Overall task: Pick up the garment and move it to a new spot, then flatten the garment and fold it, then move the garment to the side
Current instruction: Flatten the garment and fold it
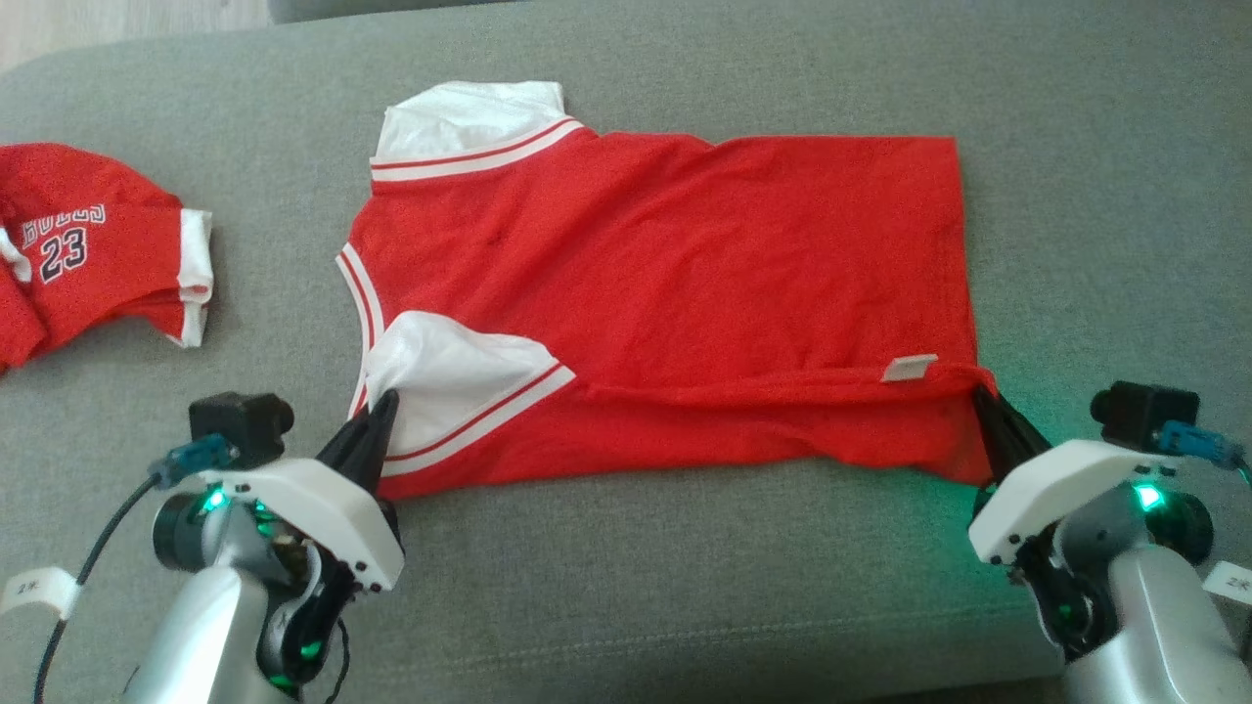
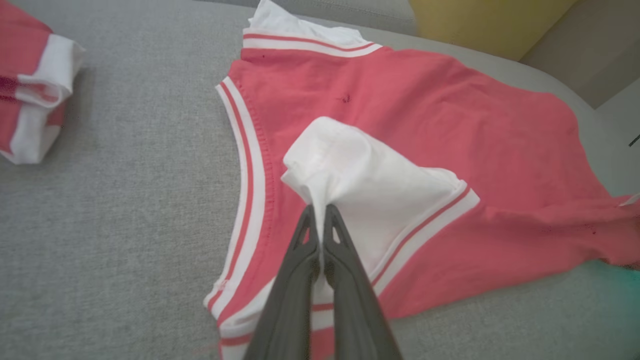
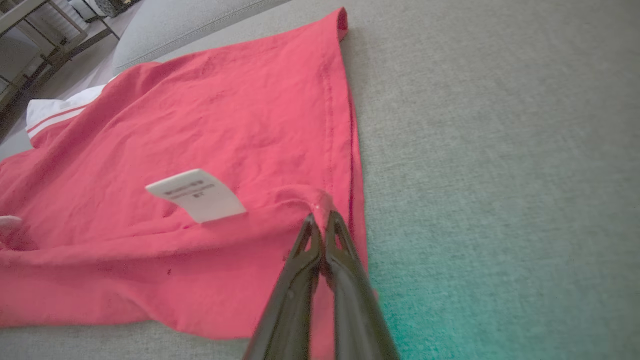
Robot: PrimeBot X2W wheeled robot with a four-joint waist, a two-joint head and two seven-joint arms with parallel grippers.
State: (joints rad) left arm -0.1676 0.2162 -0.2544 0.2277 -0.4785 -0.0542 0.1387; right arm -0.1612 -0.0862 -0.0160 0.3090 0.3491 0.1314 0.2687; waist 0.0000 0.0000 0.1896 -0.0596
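At the far left of the head view a second red jersey [image 1: 88,244] with white trim and the number 23 lies bunched on the grey upholstered surface [image 1: 685,587], well apart from the task's thing. At the lower left, the left tool [image 1: 383,403] points up the frame with its two dark fingers pressed together on the tip of a white sleeve [image 1: 450,372]. In the left wrist view this tool [image 2: 320,210] pinches a gathered peak of that sleeve [image 2: 370,185], which is folded in over the red body. The garment [image 1: 685,274], red with white striped trim, lies spread across the middle of the frame, its neckline [image 1: 357,284] toward the left and its hem toward the right. Its other white sleeve [image 1: 469,117] sticks out at the upper left of the cloth. A white label [image 1: 910,367] lies on the red cloth near the lower right corner. Just beside it, the right tool [image 1: 981,399] is pressed together on that corner. In the right wrist view it [image 3: 320,217] pinches a small raised fold of the red hem, right of the label [image 3: 197,194].
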